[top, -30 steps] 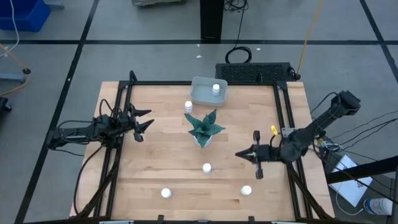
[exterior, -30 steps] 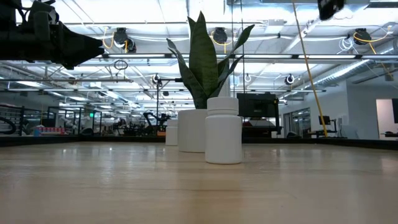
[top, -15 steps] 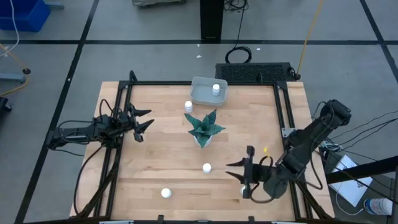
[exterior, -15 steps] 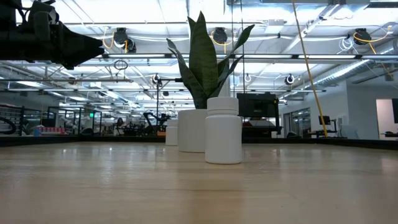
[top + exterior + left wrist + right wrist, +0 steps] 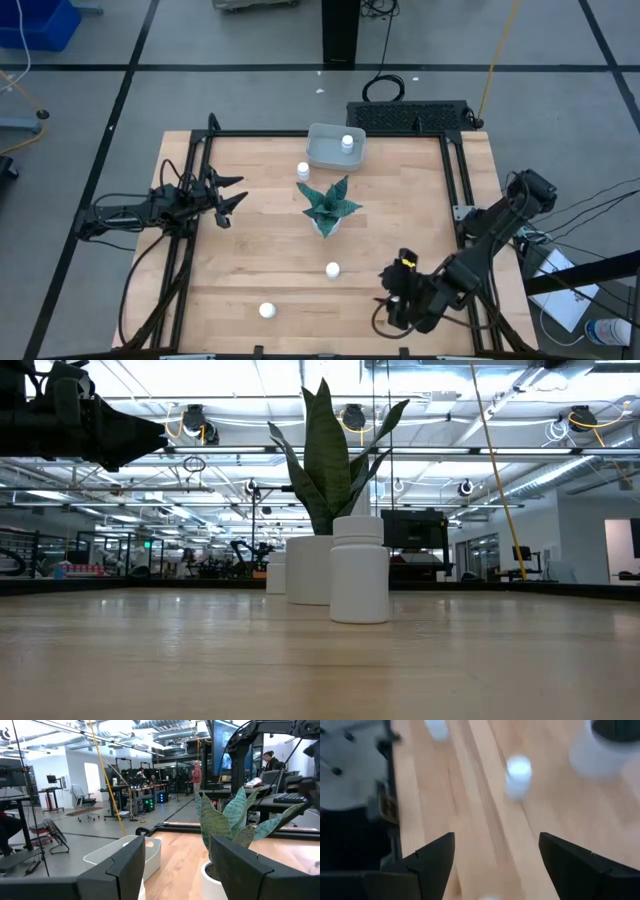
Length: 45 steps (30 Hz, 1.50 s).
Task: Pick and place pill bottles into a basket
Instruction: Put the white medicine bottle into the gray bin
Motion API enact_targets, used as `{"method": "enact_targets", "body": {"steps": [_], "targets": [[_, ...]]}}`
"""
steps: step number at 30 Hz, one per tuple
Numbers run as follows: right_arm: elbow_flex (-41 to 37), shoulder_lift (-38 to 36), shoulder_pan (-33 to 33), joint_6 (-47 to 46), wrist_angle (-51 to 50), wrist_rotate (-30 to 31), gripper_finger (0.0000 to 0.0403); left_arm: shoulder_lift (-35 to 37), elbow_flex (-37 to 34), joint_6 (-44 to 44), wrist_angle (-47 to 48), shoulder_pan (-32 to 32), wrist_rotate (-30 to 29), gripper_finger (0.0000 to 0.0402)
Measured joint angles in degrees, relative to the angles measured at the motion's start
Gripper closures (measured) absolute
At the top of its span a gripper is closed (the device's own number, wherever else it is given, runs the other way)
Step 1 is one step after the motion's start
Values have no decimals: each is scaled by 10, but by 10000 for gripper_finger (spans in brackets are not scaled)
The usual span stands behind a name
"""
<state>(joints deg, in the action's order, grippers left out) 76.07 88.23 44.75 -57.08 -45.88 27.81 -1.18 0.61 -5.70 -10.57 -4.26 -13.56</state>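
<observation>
A green spiky plant [image 5: 329, 207] in a white pot is standing mid-frame on the wooden table [image 5: 250, 270]. A black keyboard [image 5: 408, 116] is lying beyond the table's top edge, and a blue bin [image 5: 38, 22] is sitting at upper left.

— Colours on the table?
— Pale honey wood table [image 5: 260, 260], black frame rails. White pill bottles [image 5: 332, 269], white caps too. Pale grey-blue basket [image 5: 325, 155].
— And the plant?
— Green plant [image 5: 329, 204], mottled with darker banding, in a white pot.
— The arms?
— Dark, near black; yellow mark on the right gripper [image 5: 398, 300].
</observation>
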Motion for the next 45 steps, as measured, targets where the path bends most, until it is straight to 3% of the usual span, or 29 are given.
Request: {"method": "enact_targets", "body": {"steps": [4, 15, 23, 45], "targets": [[-1, 0, 2, -81, -47, -52, 131, 0, 0, 0, 0, 0, 0, 174], [-37, 37, 7, -182, -59, -124, 139, 0, 0, 0, 0, 0, 0, 174], [-37, 78, 6, -190, -38, -172, 140, 0, 0, 0, 0, 0, 0, 174], [-38, 122, 15, -211, -28, -203, 140, 0, 0, 0, 0, 0, 0, 174]]}}
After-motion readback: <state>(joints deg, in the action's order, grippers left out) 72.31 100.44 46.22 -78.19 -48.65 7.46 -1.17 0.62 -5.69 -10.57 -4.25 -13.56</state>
